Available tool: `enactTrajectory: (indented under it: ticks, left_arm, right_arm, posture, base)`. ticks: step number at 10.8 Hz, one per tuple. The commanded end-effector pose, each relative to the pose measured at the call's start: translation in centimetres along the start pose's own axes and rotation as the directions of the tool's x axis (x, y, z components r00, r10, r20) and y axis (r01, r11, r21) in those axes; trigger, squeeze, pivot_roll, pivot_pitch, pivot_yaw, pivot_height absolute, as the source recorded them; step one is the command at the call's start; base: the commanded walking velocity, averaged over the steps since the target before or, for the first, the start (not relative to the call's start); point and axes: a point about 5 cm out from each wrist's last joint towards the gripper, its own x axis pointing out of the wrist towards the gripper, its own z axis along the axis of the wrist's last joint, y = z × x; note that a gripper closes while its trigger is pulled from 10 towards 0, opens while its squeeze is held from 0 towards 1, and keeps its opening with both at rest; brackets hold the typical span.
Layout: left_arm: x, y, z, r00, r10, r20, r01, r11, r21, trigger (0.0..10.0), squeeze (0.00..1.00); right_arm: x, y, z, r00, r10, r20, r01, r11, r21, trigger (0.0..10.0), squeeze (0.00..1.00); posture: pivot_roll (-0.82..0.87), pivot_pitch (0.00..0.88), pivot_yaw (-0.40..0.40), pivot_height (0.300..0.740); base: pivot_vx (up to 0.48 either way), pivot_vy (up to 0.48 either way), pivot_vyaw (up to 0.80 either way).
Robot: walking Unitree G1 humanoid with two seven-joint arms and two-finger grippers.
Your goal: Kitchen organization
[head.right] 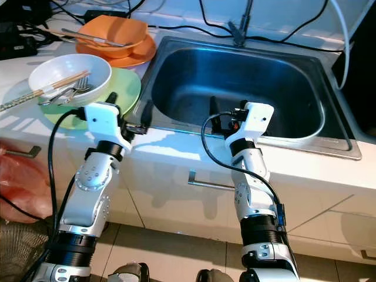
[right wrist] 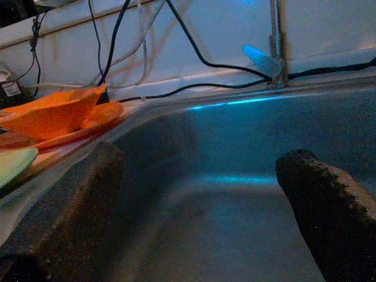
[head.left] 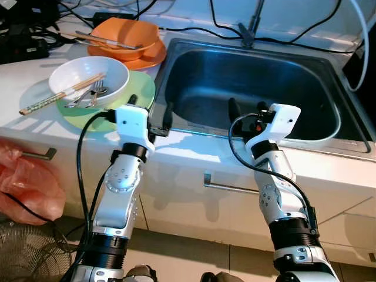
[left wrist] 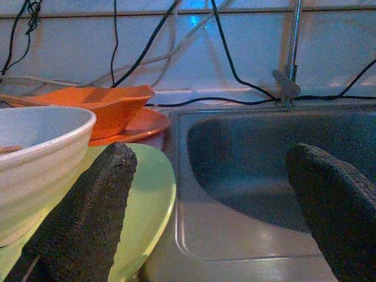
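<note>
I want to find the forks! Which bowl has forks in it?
The white bowl on the green plate holds forks and chopsticks. The orange bowl behind it shows chopsticks, no forks.

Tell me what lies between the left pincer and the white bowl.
Only a strip of the green plate under the white bowl; the left pincer hangs open at the plate's sink-side edge, seen in the left eye view.

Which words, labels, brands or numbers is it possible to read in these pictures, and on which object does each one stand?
None can be read: the white bowl, green plate, orange bowl, sink and both grippers, left gripper and right gripper, show no legible text.
</note>
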Motion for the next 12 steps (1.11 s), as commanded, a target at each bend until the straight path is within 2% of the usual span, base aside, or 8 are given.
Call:
enactTrajectory:
  ticks: [1, 3, 9, 11, 12]
  left_arm:
    - [0.11, -0.98, 0.78, 0.998, -0.049, 0.031, 0.049, 0.999, 0.018, 10.0, 0.00]
    - [0.44, -1.48, 1.62, 0.995, -0.079, 0.063, 0.075, 0.996, 0.056, 10.0, 0.00]
    - [0.38, -1.47, 1.05, 0.997, -0.062, 0.039, 0.060, 0.997, 0.046, 10.0, 0.00]
    - [0.34, -1.43, 0.86, 0.998, -0.058, 0.028, 0.056, 0.997, 0.048, 10.0, 0.00]
    - [0.32, -1.43, 0.80, 0.998, -0.057, 0.024, 0.056, 0.997, 0.049, 10.0, 0.00]
  right_arm:
    - [-0.20, -0.40, -0.17, 1.000, -0.018, -0.003, 0.018, 1.000, 0.001, 10.0, 0.00]
    - [-0.13, -0.52, 0.03, 1.000, -0.024, 0.003, 0.024, 1.000, -0.001, 10.0, 0.00]
    - [-0.10, -0.51, 0.13, 1.000, -0.025, 0.013, 0.025, 1.000, 0.001, 10.0, 0.00]
    - [-0.07, -0.66, -0.14, 0.999, -0.036, -0.011, 0.036, 0.999, 0.014, 10.0, 0.00]
    - [-0.10, -0.68, -0.03, 0.999, -0.035, 0.000, 0.035, 0.999, -0.003, 10.0, 0.00]
  posture:
    - [0.09, 0.138, -0.059, 0.740]
    - [0.09, 0.137, -0.057, 0.740]
    - [0.09, 0.136, -0.056, 0.740]
    - [0.09, 0.137, -0.057, 0.740]
    - [0.09, 0.137, -0.058, 0.740]
  base:
    - [0.000, 0.000, 0.00]
    - [0.000, 0.000, 0.00]
    - [0.000, 0.000, 0.00]
    - [0.000, 0.366, -0.74]
    - [0.000, 0.472, 0.00]
